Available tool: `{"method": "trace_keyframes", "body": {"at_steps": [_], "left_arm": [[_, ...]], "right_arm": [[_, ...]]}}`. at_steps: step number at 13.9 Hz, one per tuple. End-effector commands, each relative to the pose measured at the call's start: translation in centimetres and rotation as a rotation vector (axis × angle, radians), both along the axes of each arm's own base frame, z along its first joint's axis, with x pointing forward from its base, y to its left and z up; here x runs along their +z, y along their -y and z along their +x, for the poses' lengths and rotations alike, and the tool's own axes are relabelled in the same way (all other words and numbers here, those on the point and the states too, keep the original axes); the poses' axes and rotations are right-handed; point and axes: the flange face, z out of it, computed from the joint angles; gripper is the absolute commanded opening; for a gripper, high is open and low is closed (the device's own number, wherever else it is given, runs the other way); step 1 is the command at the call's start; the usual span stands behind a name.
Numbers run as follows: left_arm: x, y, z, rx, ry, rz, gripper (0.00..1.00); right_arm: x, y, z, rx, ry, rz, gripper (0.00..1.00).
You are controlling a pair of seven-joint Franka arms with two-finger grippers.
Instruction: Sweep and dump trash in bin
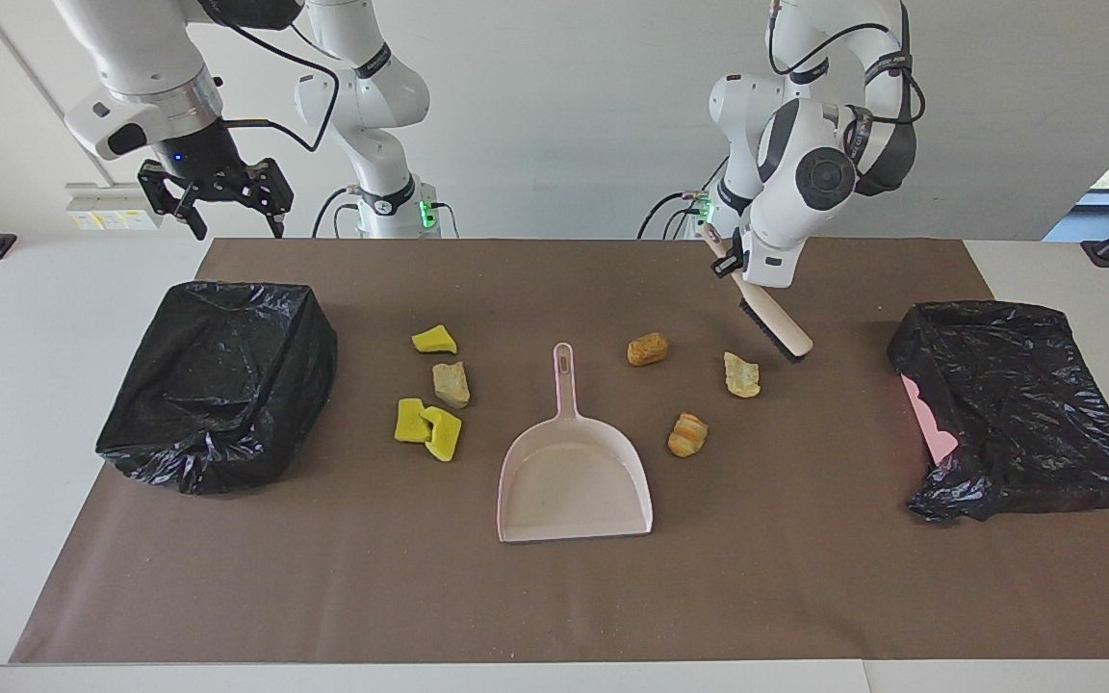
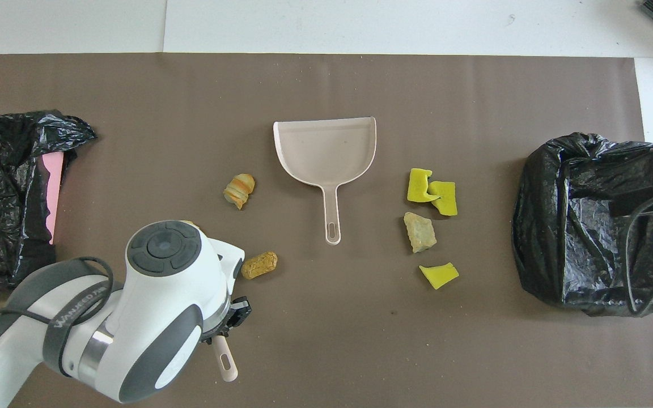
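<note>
My left gripper [image 1: 730,264] is shut on the handle of the beige brush [image 1: 784,333], which hangs tilted with its black bristles low beside a beige trash lump [image 1: 741,374], toward the left arm's end. More trash lies on the brown mat: an orange-brown lump [image 1: 648,348], a striped lump [image 1: 687,434], a tan lump [image 1: 451,383] and yellow sponge pieces [image 1: 434,339] [image 1: 427,426]. Between them lies the pale pink dustpan [image 1: 574,476]. My right gripper [image 1: 225,204] waits open, high above the bag-lined bin [image 1: 222,380]. In the overhead view the left arm hides the beige lump; the brush handle [image 2: 225,364] pokes out.
A second black-bagged bin [image 1: 1017,404] with a pink edge showing sits at the left arm's end of the mat [image 1: 805,577]. The dustpan's handle [image 2: 333,218] points toward the robots. White table borders the mat.
</note>
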Motion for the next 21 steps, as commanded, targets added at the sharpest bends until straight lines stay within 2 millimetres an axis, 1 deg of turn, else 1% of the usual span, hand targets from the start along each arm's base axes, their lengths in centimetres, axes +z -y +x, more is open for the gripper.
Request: {"method": "trace_keyframes", "body": {"at_steps": [1, 5, 7, 11, 12, 13, 15, 16, 17, 18, 19, 20, 21], "left_arm": [[0.1, 0.2, -0.9, 0.0, 0.017, -0.009, 0.0], [-0.2, 0.1, -1.0, -0.001, 0.016, -0.01, 0.0], [-1.4, -0.2, -1.2, -0.007, 0.021, -0.015, 0.0], [-1.7, -0.1, -1.3, -0.016, 0.022, -0.02, 0.0], [-1.9, -0.2, -1.4, -0.039, 0.019, -0.029, 0.0], [-1.9, -0.1, -1.3, -0.062, 0.028, -0.045, 0.0], [-2.6, 0.9, -0.7, -0.072, 0.061, -0.084, 0.0], [-2.8, 1.2, -0.6, -0.09, 0.068, -0.095, 0.0], [-2.8, 2.3, -0.8, -0.164, 0.083, -0.122, 0.0], [-2.8, 2.8, -0.8, -0.242, 0.093, -0.164, 0.0], [-3.0, 3.1, -0.7, -0.308, 0.101, -0.198, 0.0], [-3.7, 4.6, -1.0, -0.367, 0.104, -0.215, 0.0], [-3.6, 6.1, -1.4, -0.404, 0.118, -0.222, 0.0]], "right_arm": [[0.3, 0.1, -0.1, 0.011, 0.012, 0.02, 1.0], [0.2, 0.2, -0.2, 0.009, 0.01, 0.02, 1.0], [0.3, 0.1, -0.1, 0.011, 0.012, 0.02, 1.0], [0.1, 0.0, -0.2, 0.012, 0.005, 0.02, 1.0], [0.3, 0.5, -0.2, 0.006, 0.01, 0.009, 1.0], [0.7, 1.1, -0.3, -0.009, 0.016, 0.015, 1.0], [0.8, 0.6, -0.6, 0.0, 0.013, 0.021, 1.0], [1.1, 0.1, -0.7, 0.015, 0.014, 0.016, 1.0], [1.7, -0.3, -1.3, 0.018, 0.018, 0.023, 1.0], [1.2, -1.4, -1.5, 0.038, 0.014, 0.023, 1.0], [0.2, -3.5, -1.3, 0.07, 0.002, 0.023, 1.0], [-0.8, -5.3, -0.4, 0.091, 0.019, 0.024, 1.0], [-2.5, -7.6, 0.4, 0.093, 0.031, 0.025, 1.0]]}}
